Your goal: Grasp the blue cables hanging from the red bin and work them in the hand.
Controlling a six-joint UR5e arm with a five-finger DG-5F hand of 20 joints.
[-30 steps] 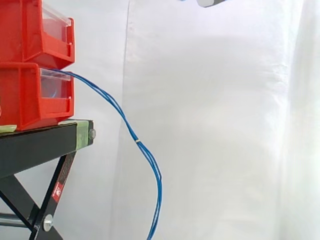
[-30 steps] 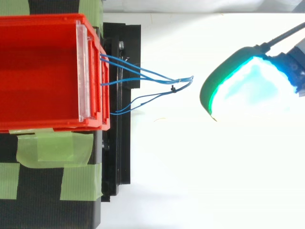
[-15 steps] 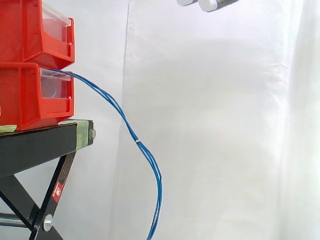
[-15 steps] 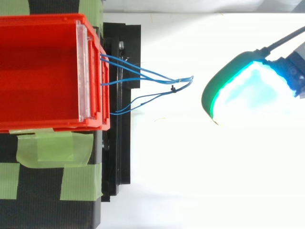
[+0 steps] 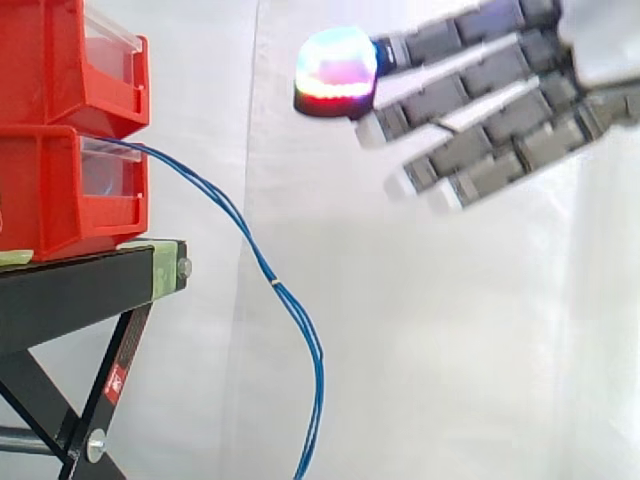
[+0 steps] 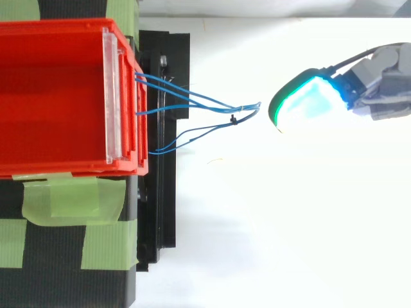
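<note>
Item 1. Upper red bin [image 5: 50, 60], stacked on the lower red bin [image 5: 50, 190]. Both sit on a black stand [image 5: 70, 295]. Strips of green tape [image 6: 70, 199], seen from above, probably serve to keep the stack from shifting.

Item 2. Blue cables [image 5: 319, 380]. They leave the front of the lower red bin, sag away from the stand and hang free in front of the white curtain [image 5: 450, 330]. A pale cable tie [image 5: 275, 284] bundles them partway down. Nothing is touching them. The top view shows several separate strands fanning out from the bin front to a common point. The side view shows their drop, which the top view does not.

Item 3. Hand [image 5: 500, 110]. Its fingers are straight and spread and hold nothing, and it sits high and to the right, well apart from the cables. One fingertip pad [image 5: 335, 65] glows and points toward the bins. Judged to be an approach posture, with the grasp not yet made. The side view shows the hand above the cables' exit level. The top view places it roughly in line with them.
</note>
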